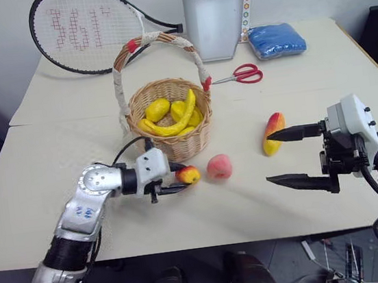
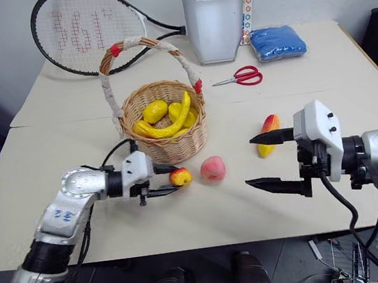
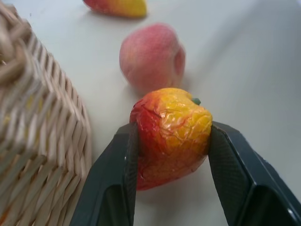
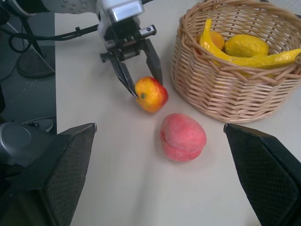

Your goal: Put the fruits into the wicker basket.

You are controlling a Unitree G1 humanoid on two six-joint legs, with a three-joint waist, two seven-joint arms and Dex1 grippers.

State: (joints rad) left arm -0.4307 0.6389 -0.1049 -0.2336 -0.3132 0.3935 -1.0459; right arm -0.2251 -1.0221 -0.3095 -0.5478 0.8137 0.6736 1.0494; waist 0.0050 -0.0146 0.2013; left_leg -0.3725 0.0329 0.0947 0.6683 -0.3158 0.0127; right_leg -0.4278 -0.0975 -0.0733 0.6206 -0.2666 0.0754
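My left gripper [image 1: 182, 177] is shut on the small red-and-yellow fruit [image 1: 189, 174], just in front of the wicker basket [image 1: 170, 119]; the left wrist view has both fingers [image 3: 117, 179] pressed against the fruit [image 3: 171, 134]. The pink peach [image 1: 219, 167] lies on the table right beside it, apart from the gripper. Further right lies the mango [image 1: 273, 133], yellow-orange with a red end. My right gripper [image 1: 289, 157] hovers open next to the mango, holding nothing. The basket holds several yellow fruits, a banana among them.
A tennis racket [image 1: 86, 31] lies at the back left, a silver container [image 1: 216, 12] stands behind the basket, red scissors [image 1: 243, 74] and a blue cloth [image 1: 276, 39] lie at the back right. The white table [image 1: 55, 172] spans the view.
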